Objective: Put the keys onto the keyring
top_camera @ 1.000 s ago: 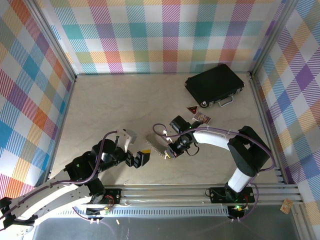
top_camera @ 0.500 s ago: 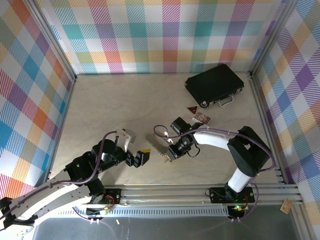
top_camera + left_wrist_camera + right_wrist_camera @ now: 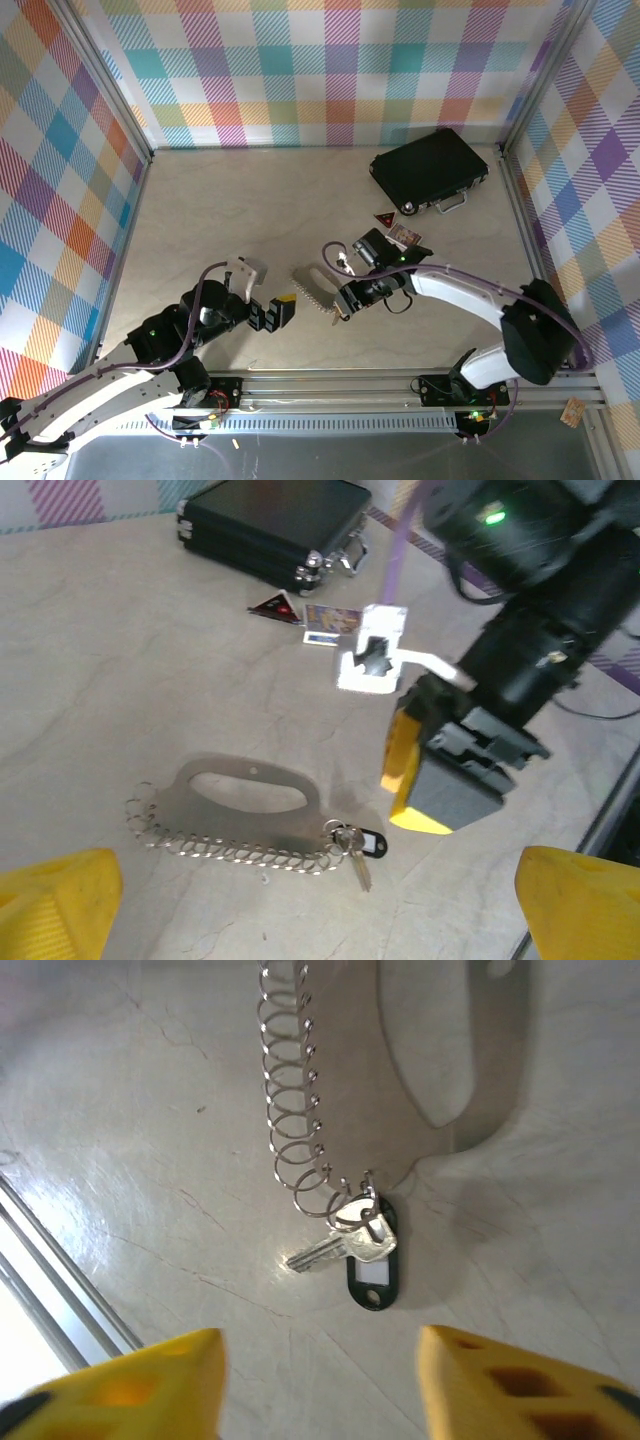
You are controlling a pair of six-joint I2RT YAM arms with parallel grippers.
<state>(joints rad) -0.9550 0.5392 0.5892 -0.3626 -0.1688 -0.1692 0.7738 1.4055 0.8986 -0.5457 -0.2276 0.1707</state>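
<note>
One silver key (image 3: 328, 1250) lies flat on the table, hooked with a black tag (image 3: 370, 1276) on the end ring of the keyring, a grey plate (image 3: 455, 1070) with a row of wire rings (image 3: 292, 1125). My right gripper (image 3: 325, 1385) hovers just above the key, open, with nothing between its yellow fingertips (image 3: 135, 1388). In the top view the right gripper (image 3: 341, 299) is at the plate's near end (image 3: 312, 288). My left gripper (image 3: 274, 315) stands open a little to the left. Its wrist view shows the plate (image 3: 250, 792), the key (image 3: 359, 866) and the right gripper (image 3: 450, 780).
A black case (image 3: 430, 168) lies at the back right. A small patterned card (image 3: 404, 236) and a red triangular piece (image 3: 384, 218) lie in front of it. Metal rails (image 3: 350, 385) run along the near edge, and checked walls close the sides.
My right gripper has gone from shut to open and let go of the key, which now rests on the table. The right arm's elbow has swung right. The left arm barely moved.
</note>
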